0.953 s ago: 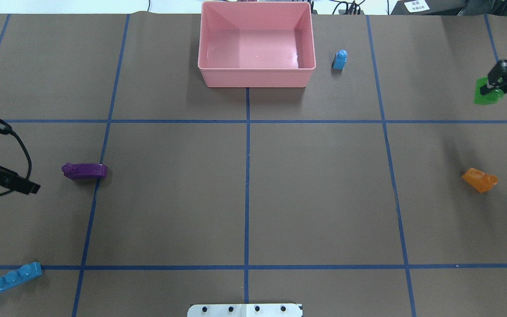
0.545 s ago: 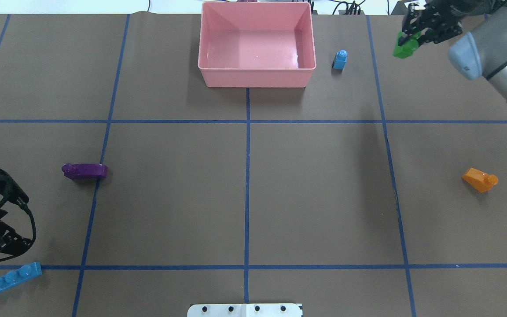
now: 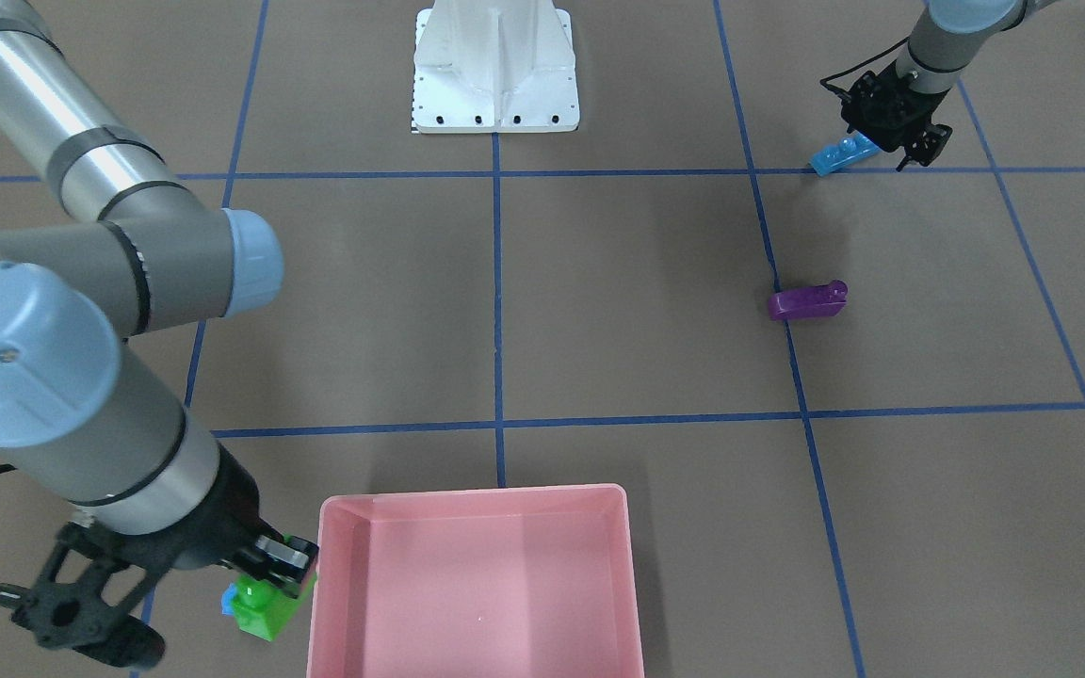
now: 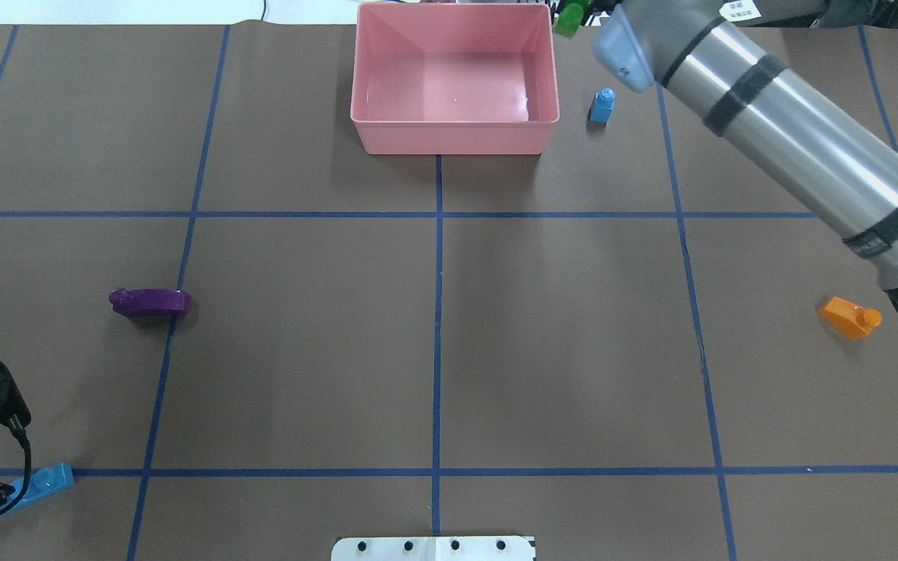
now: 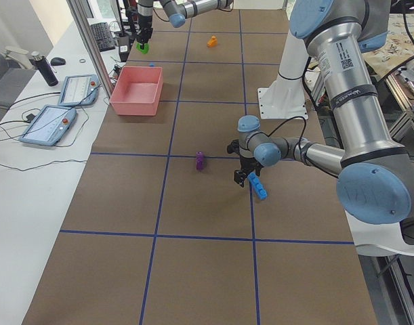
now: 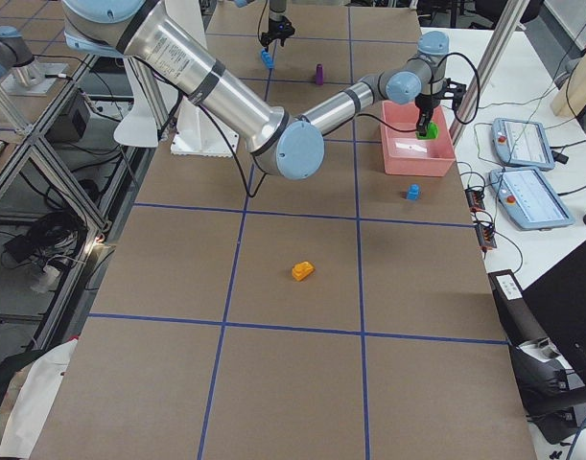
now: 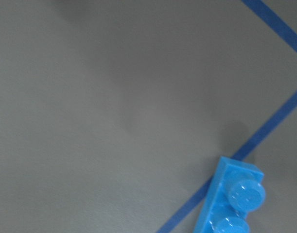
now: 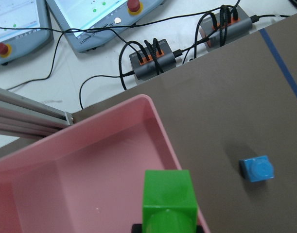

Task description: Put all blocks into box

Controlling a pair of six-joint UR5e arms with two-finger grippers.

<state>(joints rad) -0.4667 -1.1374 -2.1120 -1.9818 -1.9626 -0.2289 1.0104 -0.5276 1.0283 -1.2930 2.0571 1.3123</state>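
Tabletop (image 3: 637, 311): green brick (image 3: 265, 607) now held above box's rim.

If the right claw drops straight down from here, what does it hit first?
Likely the pink box's side rim: the green brick held in the right claw hangs right over that wall, not clearly inside the box. Height above it is hard to judge.
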